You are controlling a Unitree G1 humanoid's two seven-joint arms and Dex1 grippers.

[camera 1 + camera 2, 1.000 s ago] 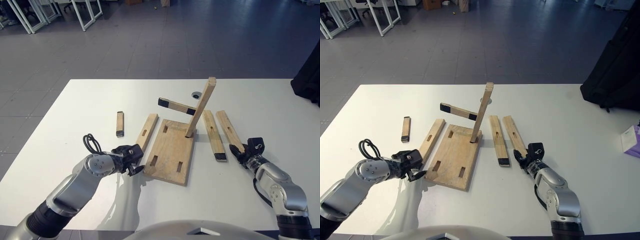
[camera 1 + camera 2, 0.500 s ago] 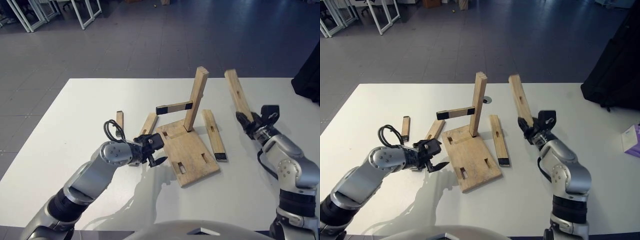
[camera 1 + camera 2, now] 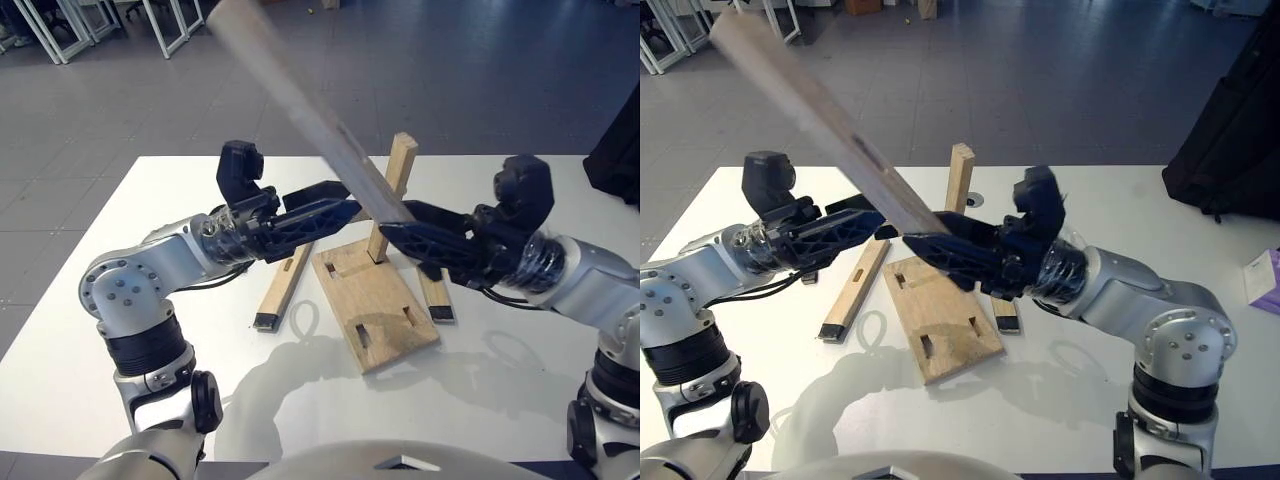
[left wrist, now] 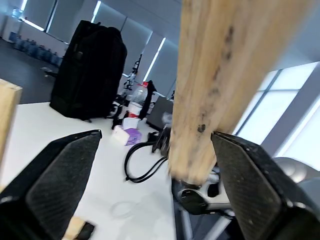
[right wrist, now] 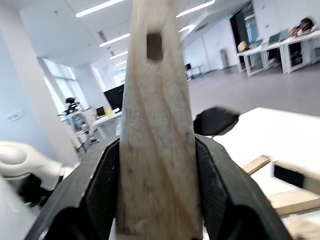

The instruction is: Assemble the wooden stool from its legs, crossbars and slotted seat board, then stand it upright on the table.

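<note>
right now my right gripper (image 3: 397, 220) is clenched on the lower end of a slotted leg (image 3: 300, 95), holding it up above the table (image 3: 480, 385) so it slants up and to the left, close to my head. in the right wrist view both pads (image 5: 102, 190) press flat against the wood. my left gripper (image 3: 345, 197) is released, its fingers (image 4: 60, 180) spread wide and pointing at the same leg but not yet around it, a little farther up it than the right hold; i cannot tell whether either one touches it. below, the seat board (image 3: 375, 320) lies flat mid-table with an upright leg (image 3: 398, 175) already standing in a far slot. a loose leg (image 3: 282, 285) lies flat just left of the board, and a last leg (image 3: 436, 295) lies along its right edge, partly hidden by my right arm. i judge this to be the second-leg step: three slots on the board show open. next, i think, the held leg must be turned end-down, steadied by the left fingers, and lined up over an open slot, then pressed in without knocking the upright leg.
</note>
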